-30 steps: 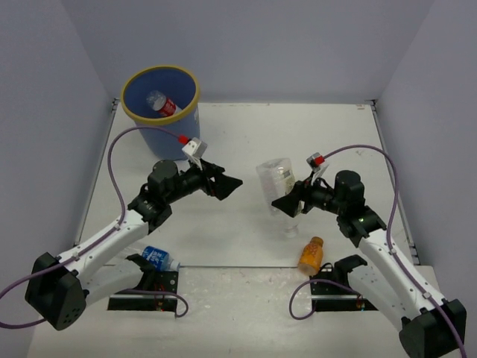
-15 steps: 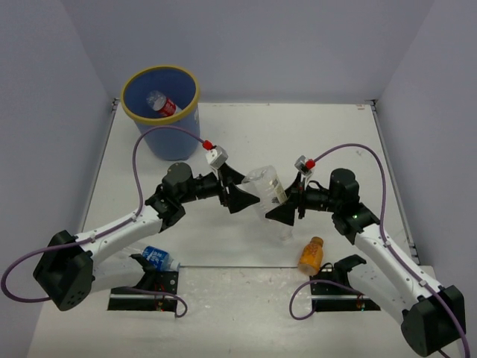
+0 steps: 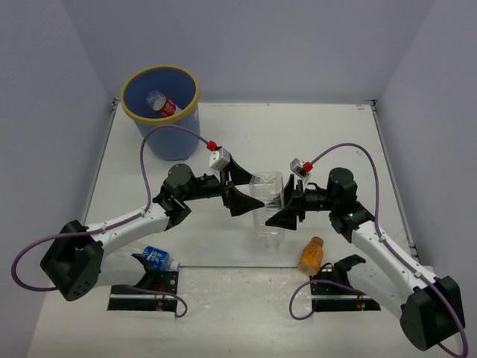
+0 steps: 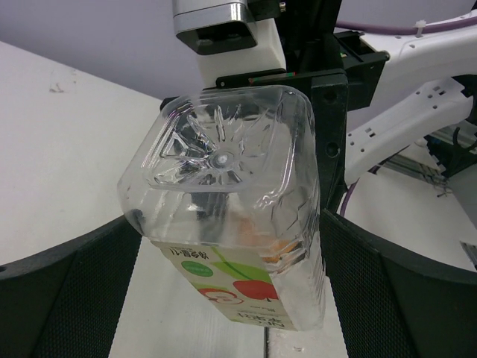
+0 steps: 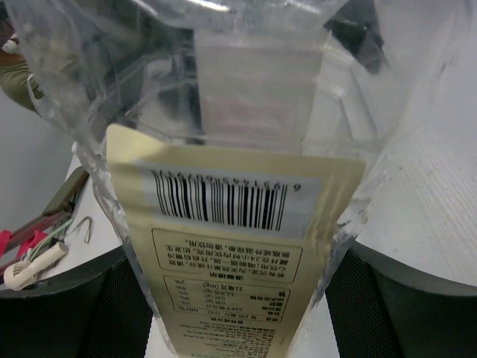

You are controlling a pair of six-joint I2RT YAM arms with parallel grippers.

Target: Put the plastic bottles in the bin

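The right gripper (image 3: 277, 206) is pinched on a clear bottle (image 3: 267, 200), one finger on each side of its body. It holds the bottle between the two arms over the middle of the desk (image 3: 335, 142), with the base up and the cap end down. The left gripper (image 3: 250, 195) is spread wide and reaches in from the opposite side, its two fingers standing around the upper, base end of the same bottle.

The left wrist view looks straight at the bottle's squarish moulded base, with a dark finger low on either side. There is no clear gap to the finger on the left of that view. The other finger is just beside the bottle wall, and I cannot tell whether it touches. This side of the label shows a green disc and a red fruit, and the right gripper's black fingers stand behind the bottle.

The right wrist view shows the other side of the label, pale yellow with a barcode and fine print. It fills the frame, with that gripper's fingers against the bottle's flanks at both lower corners.

Only the top view shows the rest. The bin (image 3: 173, 140) stands at the far left, well apart from both grippers, with a red-labelled bottle (image 3: 164, 104) lying inside. An orange bottle (image 3: 311, 254) lies on the desk near the right arm's base. A blue-labelled bottle (image 3: 158, 257) lies by the left arm's base.
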